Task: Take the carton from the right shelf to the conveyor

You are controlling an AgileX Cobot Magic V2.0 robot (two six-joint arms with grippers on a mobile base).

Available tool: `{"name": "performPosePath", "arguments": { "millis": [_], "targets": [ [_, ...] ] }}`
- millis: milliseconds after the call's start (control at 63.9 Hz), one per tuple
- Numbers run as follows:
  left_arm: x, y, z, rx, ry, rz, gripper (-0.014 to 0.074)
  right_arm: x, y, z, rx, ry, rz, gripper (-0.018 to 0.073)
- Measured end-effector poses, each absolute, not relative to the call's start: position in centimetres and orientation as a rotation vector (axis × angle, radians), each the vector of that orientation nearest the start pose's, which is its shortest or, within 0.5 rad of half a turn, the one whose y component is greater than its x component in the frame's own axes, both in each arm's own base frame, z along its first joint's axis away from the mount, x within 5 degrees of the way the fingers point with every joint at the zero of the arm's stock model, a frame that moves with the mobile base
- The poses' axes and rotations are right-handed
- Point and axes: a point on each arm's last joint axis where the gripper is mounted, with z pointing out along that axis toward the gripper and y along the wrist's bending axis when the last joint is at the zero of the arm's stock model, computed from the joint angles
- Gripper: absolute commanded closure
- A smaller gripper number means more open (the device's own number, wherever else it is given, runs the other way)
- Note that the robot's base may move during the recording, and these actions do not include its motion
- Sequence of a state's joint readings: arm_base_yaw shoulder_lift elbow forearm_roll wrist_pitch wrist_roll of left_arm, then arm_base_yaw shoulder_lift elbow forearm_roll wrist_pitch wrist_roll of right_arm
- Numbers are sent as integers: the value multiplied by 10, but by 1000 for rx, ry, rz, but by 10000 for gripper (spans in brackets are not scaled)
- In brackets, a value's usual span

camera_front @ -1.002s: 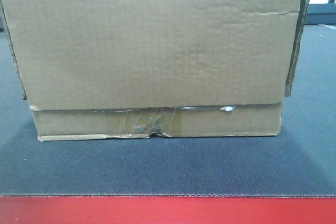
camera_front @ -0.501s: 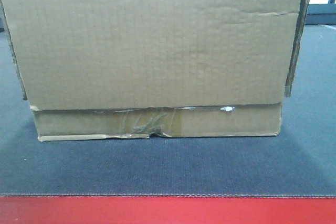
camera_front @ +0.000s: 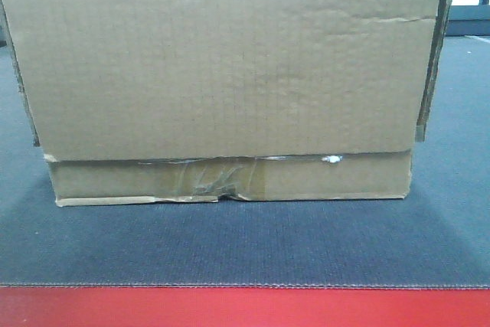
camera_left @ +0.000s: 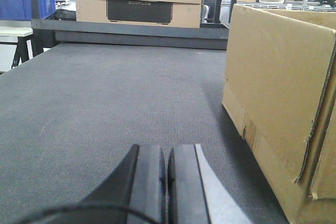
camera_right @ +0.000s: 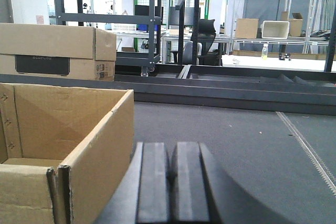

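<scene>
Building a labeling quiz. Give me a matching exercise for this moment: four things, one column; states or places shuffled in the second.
Column 1:
1. carton
2. left gripper
3. red strip
4. blue bin

Column 2:
A. far background, on the left
B. resting on the conveyor, top open
C. shut, holding nothing
D. along the belt's near edge

Pairs: 1-B, 2-C, 3-D, 4-A

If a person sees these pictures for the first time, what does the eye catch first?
The brown carton fills the front view, sitting on the grey conveyor behind its red strip. Crinkled tape marks the lower seam. In each wrist view a shut claw, left and right, is beside the carton, apart from it.
</scene>
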State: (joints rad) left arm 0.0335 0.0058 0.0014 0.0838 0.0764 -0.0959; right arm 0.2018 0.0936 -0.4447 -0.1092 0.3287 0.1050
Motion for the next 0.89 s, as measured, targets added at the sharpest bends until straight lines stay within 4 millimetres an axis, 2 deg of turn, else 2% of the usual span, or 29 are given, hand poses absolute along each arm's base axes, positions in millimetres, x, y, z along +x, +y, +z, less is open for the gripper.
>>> {"name": "performPosePath", "arguments": {
  "millis": [548, 689, 892],
  "targets": [
    [57, 2, 205, -41, 1566, 22, 582, 32, 1, 321, -79, 1468, 90, 627],
    [57, 2, 205, -41, 1566, 22, 582, 40, 1, 301, -19, 1524, 31, 627],
    [57, 2, 205, -41, 1566, 22, 582, 52, 0, 249, 29, 1543, -2, 627]
  ]
}}
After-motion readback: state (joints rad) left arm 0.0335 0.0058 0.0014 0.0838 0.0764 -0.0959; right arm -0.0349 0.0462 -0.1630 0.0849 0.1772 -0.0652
